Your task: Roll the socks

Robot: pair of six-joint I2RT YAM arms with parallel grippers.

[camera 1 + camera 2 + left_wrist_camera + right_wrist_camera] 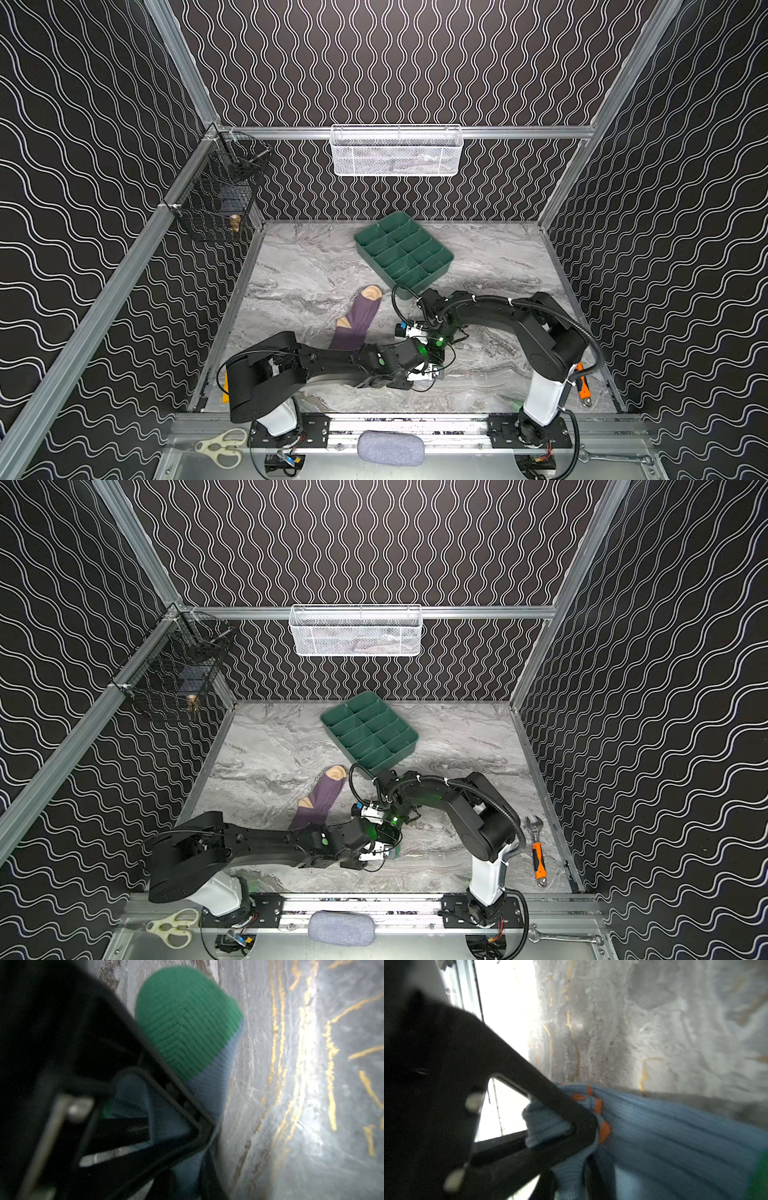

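Your left jaws pinched shut on the light blue sock point(209, 1084) just behind its green toe, your right jaws clamped on its orange-striped end, sock near the front middle of the worktop point(498, 257), purple sock point(355, 322) flat left of centre.

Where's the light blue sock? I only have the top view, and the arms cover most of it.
Observer: The left wrist view shows it. The light blue sock has its green toe down on the marble table.
Operator: Left hand on it?
Observer: Yes, the left hand is pinching blue fabric just behind the toe.
Operator: And the right?
Observer: In the right wrist view, the right hand is shut on bunched fabric at the orange stripes.
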